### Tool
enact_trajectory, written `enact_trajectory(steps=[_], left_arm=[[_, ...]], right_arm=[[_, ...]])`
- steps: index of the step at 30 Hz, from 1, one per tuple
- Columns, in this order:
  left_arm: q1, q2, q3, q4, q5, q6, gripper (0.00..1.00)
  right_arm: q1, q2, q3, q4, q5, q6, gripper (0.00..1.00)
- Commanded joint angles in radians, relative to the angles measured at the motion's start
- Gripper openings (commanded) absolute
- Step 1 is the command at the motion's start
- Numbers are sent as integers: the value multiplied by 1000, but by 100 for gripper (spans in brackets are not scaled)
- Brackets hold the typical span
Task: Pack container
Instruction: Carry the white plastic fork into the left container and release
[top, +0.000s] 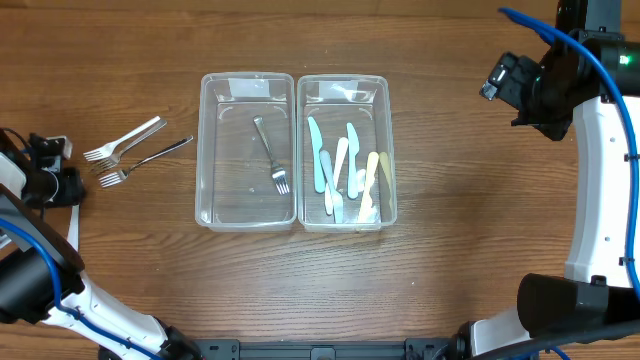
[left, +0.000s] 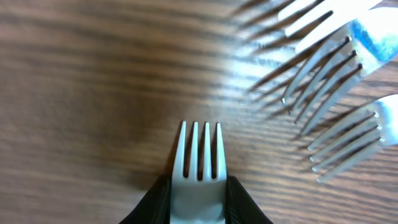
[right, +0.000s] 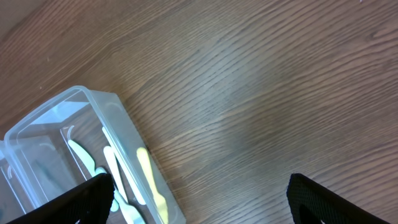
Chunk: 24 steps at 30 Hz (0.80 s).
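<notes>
Two clear plastic containers stand side by side at the table's middle. The left container holds one metal fork. Several pastel plastic knives lie in the right container. My left gripper is at the far left edge, shut on the neck of a fork just above the wood. Loose forks lie to its right, their tines showing in the left wrist view. My right gripper hangs open over bare wood, right of the containers.
The right wrist view catches the right container's corner with knives inside, at its lower left. Another loose fork lies between my left gripper and the left container. Blue cables run along both arms.
</notes>
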Motion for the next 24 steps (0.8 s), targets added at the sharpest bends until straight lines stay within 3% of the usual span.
enact_trajectory(steps=[1,6,9,14,16,20,24], left_arm=[[-43,-54,138,-65,7,-182,4],[-127,-195,313,-184,87,-311,4],[-219,-268,400,-260,105,-318,4],[-523,-347,469,-316,84,-302,4],[-722,-337,469,-316,18,-246,4],[-907,-273,469,-301,-89,-212,4],[-982,-168,469,-265,-108,-331,4]], right_arm=[[-2,-2,1,9,1,-3,91],[-2,-2,1,6,0,-3,91],[-2,-2,1,5,0,-3,91],[-2,-2,1,4,-11,-3,91],[-2,-2,1,0,-11,-3,91],[-2,-2,1,-2,-11,-3,91],[-2,-2,1,-3,-11,-3,91]])
